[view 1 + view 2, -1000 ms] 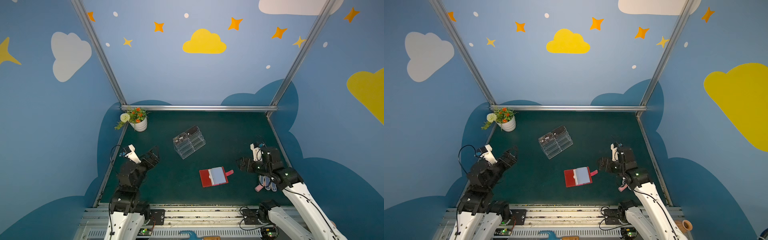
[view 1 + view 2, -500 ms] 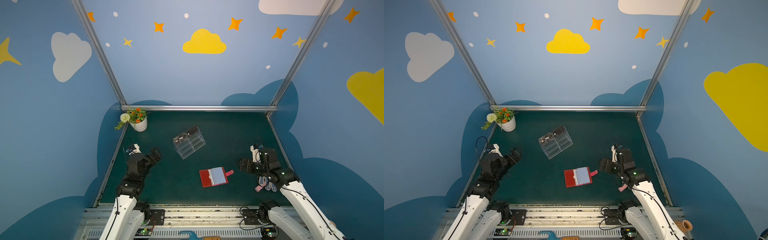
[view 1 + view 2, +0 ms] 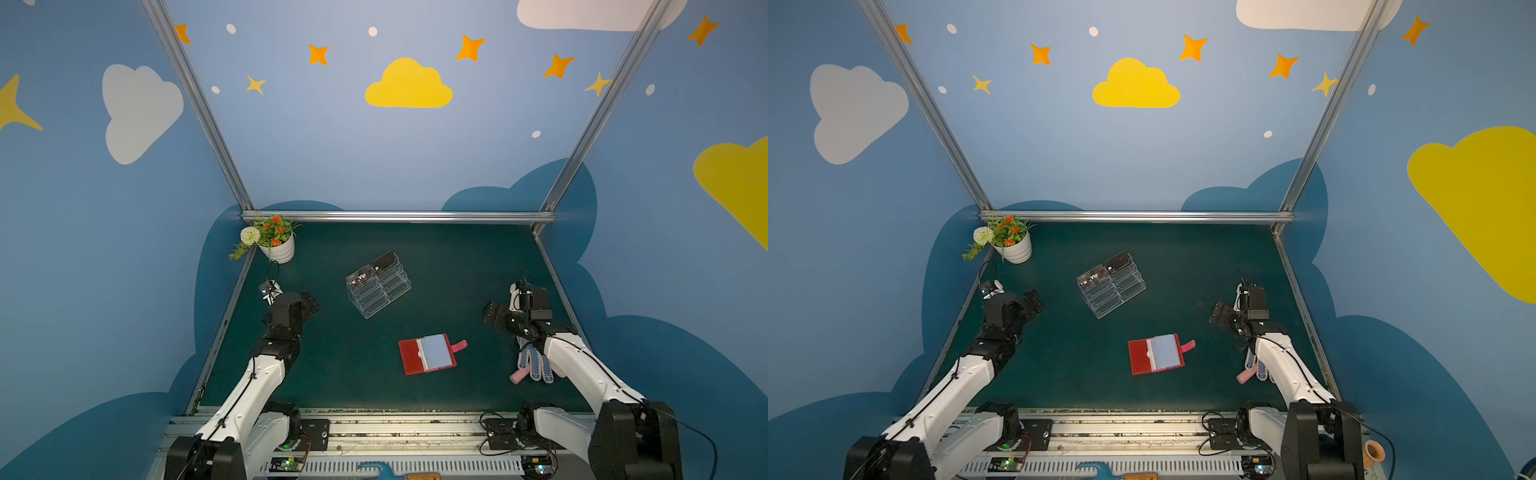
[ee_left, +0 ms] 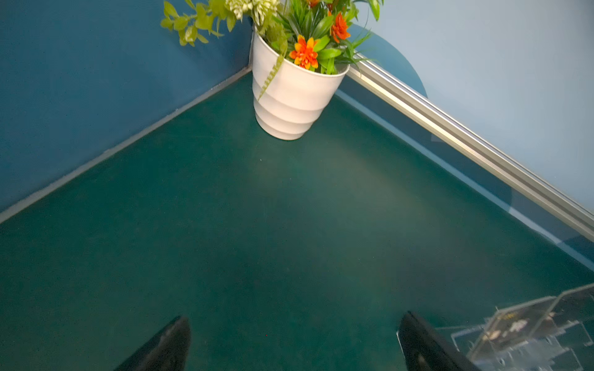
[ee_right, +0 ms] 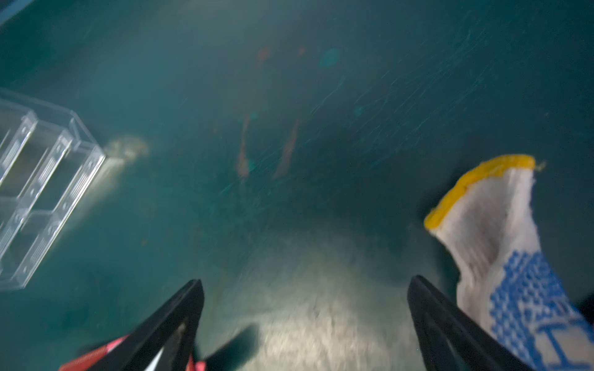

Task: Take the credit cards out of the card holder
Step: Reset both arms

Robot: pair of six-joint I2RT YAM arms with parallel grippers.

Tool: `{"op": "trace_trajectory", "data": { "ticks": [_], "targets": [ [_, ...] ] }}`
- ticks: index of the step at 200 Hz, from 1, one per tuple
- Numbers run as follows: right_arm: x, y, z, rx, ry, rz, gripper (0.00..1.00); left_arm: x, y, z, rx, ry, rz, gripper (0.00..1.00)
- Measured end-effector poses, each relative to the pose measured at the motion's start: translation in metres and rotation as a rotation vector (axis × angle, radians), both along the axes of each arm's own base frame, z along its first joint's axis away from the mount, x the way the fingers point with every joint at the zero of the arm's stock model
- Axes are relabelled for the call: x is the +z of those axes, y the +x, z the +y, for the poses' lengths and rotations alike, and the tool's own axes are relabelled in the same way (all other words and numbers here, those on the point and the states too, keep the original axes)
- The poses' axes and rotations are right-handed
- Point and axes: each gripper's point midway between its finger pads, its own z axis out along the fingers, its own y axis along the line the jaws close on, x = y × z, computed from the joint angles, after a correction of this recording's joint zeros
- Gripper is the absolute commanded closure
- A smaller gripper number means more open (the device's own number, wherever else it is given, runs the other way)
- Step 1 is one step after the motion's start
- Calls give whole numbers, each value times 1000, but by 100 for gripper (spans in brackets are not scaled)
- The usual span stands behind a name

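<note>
**Both arms reach out low, nothing in their grip**

Over the last second the left arm has unfolded and stretched forward. That leaves the left claw (image 3: pixel 311 300) low over the counter (image 3: pixel 457 266) at the left. The right claw (image 3: pixel 492 313) has dipped a little at the right. Both claws are released, jaws wide, grasping nothing.

The card holder (image 3: pixel 428 354) lies open at near centre, unmoved and well apart from both claws. Two credit cards (image 3: pixel 360 277) stand in the far tier of the clear acrylic stand (image 3: pixel 380 295), so the removal looks largely done. Whether the holder's grey sleeves hide another card cannot be told. A glove (image 3: pixel 536 365) lies beneath the right arm.
</note>
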Motion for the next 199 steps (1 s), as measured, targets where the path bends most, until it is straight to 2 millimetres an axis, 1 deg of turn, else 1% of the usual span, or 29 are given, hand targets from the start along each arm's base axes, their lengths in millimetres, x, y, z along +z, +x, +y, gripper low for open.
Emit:
{"op": "trace_trajectory", "data": {
  "ticks": [21, 44, 66, 77, 89, 107, 136, 162, 183, 199],
  "targets": [
    [-3, 15, -15, -19, -39, -28, 3, -11, 9, 4, -3, 51, 17, 0],
    [2, 33, -21, -1, -103, -99, 3, -15, 24, 9, -11, 93, 1, 0],
    [4, 48, -27, -1, -156, -180, 3, -23, 31, 15, -17, 88, 21, 0],
    [1, 51, -29, 0, -175, -206, 3, -22, 34, 18, -21, 75, 12, 0],
    [-8, 51, -28, 15, -189, -205, 3, -18, 36, 20, -28, 61, -15, 0],
    [-13, 53, -25, 41, -214, -216, 3, -9, 38, 17, -54, 49, -71, 0],
    [-3, 61, -21, 61, -246, -287, 3, -6, 33, 10, -97, 50, -108, 0],
    [3, 62, -23, 61, -272, -335, 3, -3, 31, 10, -109, 68, -111, 0],
    [6, 63, -25, 59, -290, -358, 3, -10, 30, 10, -117, 94, -108, 0],
    [11, 66, -25, 60, -300, -385, 3, -28, 29, 13, -112, 111, -64, 0]
  ]
}}
